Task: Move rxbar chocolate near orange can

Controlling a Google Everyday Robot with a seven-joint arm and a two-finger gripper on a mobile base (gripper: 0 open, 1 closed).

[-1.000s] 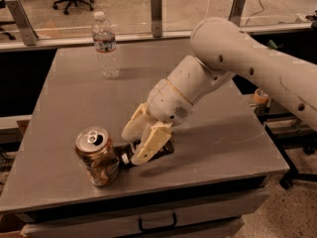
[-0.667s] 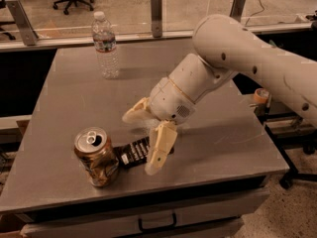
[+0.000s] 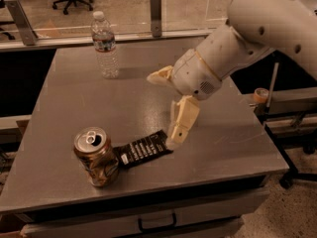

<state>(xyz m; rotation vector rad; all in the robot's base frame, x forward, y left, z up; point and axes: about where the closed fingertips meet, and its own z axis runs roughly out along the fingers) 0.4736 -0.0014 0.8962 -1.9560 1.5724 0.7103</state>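
The rxbar chocolate (image 3: 142,149), a flat black wrapper with white text, lies on the grey table (image 3: 64,98) with its left end touching the orange can (image 3: 96,156). The can stands upright near the table's front left, its silver top and pull tab showing. My gripper (image 3: 163,108) is open and empty, raised above the table just right of the bar. One cream finger (image 3: 182,123) hangs down with its tip close over the bar's right end. The other finger (image 3: 159,76) points left, well above the table.
A clear plastic water bottle (image 3: 105,44) stands upright at the table's back left. A glass partition with metal posts (image 3: 155,6) runs behind the table. A roll of tape (image 3: 260,95) sits on a ledge to the right. The table's front edge is just below the can.
The gripper has let go of the bar, opened, and lifted up and to the right. The bar now lies flat beside the can.
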